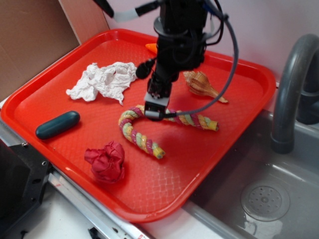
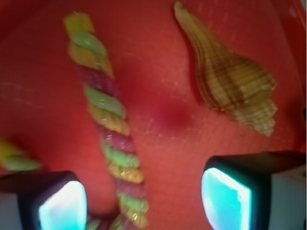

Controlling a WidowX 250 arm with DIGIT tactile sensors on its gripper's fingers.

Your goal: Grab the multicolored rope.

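Rope (image 2: 109, 125), multicolored, runs up the left of my wrist view on the red tray (image 1: 209, 159); my gripper (image 2: 144, 201) hangs spread over its bend, conch shell (image 2: 230, 86) upper right

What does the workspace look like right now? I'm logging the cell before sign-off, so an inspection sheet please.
Surface: red tray, beside a grey sink.
Job's things: multicolored rope, cane-shaped, flat on the tray.
Clutter: shell, white crumpled cloth, red cloth ball, dark teal capsule, an orange item mostly hidden behind the arm.
Grippers: pincer open, low over the rope's bend, rope between its fingers.
Cables: grey cable looping off the arm.
Surroundings: faucet, cardboard.
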